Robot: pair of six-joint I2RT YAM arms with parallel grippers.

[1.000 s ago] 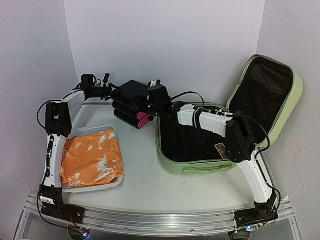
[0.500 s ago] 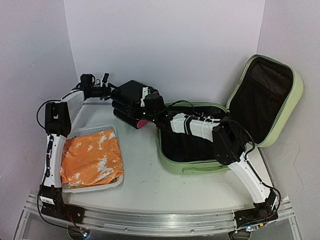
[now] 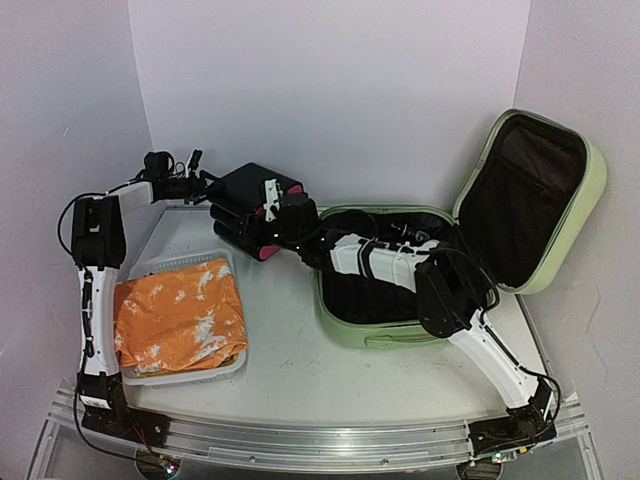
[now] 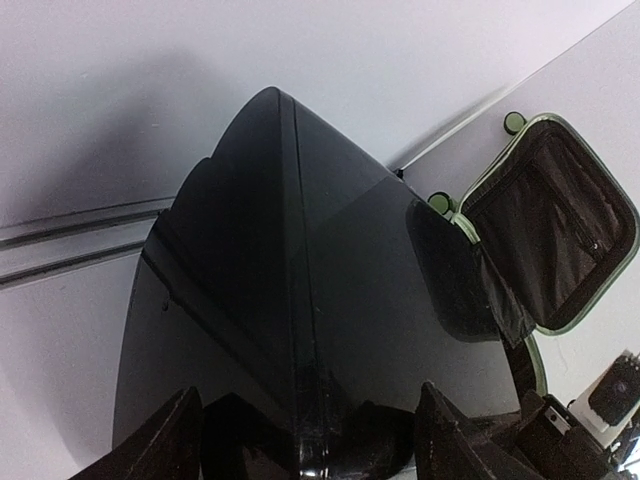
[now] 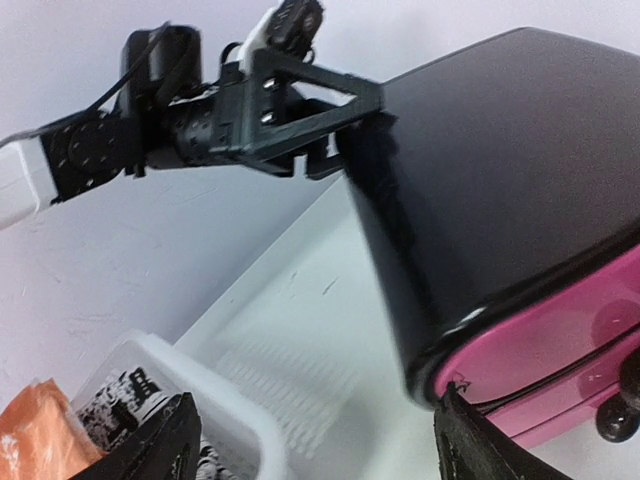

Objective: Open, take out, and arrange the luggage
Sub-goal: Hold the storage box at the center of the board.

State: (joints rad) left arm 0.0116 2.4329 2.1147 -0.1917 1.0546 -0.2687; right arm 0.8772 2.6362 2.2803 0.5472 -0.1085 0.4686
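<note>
Step in hand, by my read: arranging the black drawer box (image 3: 250, 190) at the far-left of the table (image 3: 300, 385), w/ both arms on it. Left gripper (image 3: 207, 186) is on the box's back edge. Fingers are spread wide and straddle the box body in the left wrist view, looks clamped on it. Right gripper (image 3: 265, 208) sits at the pink-front end, fingers wide apart w/ only table and basket (image 3: 200, 372) visible between them, so it grips nothing. Its right finger is just beside or touching the box's lower corner (can't tell which). To do this well: move both arms together so the box doesn't twist out of the left pinch, keep it level so the drawers don't slide out, and set it down flat w/ pink fronts facing out. Keep it apart from the basket w/ the orange cloth (image 3: 180, 315). Release left only once the box rests on the table. Luggage (image 3: 400, 335) lies open behind the right gripper, back along that arm's forearm, which crosses over the base. The lid (image 3: 530, 195) stands up at the far right. From the left gripper it's well apart, beyond the box.
</note>
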